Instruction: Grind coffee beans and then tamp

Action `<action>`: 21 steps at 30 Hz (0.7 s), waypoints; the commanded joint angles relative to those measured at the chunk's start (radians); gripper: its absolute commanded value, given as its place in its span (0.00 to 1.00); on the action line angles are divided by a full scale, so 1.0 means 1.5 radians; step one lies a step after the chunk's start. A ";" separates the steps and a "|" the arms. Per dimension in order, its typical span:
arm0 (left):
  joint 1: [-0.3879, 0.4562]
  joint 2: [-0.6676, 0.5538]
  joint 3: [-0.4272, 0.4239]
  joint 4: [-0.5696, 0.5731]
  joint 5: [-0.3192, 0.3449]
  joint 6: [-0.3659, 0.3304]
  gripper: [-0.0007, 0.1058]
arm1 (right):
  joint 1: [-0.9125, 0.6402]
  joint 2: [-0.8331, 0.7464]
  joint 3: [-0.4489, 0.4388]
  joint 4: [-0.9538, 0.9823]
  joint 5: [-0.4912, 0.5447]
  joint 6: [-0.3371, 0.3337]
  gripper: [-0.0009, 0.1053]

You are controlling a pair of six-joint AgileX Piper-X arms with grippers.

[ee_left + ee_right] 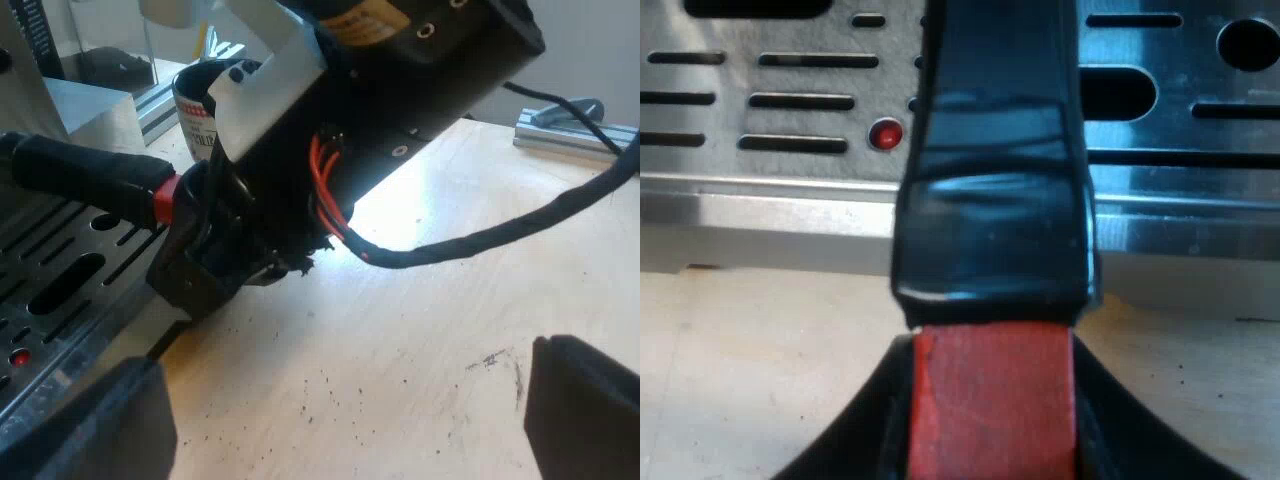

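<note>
Your right gripper (992, 445) is clamped on the red end (990, 385) of the holder's handle (990, 200), which reaches out over the slotted drip tray (770, 100). Your left gripper (340, 420) hangs, fingers apart, above the tabletop (430, 330), which is speckled with grounds (305, 382).

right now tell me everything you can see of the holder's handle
The handle is a dark bar wrapped in glossy black, ending in a red tip. It lies roughly level above the machine's slotted metal tray. The right gripper is closed on the red tip, one finger on either side.
</note>
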 commanded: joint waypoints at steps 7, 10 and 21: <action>-0.003 -0.003 0.000 -0.002 0.008 0.003 0.70 | 0.044 -0.059 -0.005 0.069 0.020 0.009 0.01; -0.003 -0.003 0.000 -0.002 0.008 0.003 0.70 | 0.070 -0.076 0.002 0.069 0.051 0.010 0.01; -0.003 -0.003 -0.002 -0.002 0.008 0.003 0.70 | 0.133 -0.131 0.022 0.138 0.129 0.071 0.01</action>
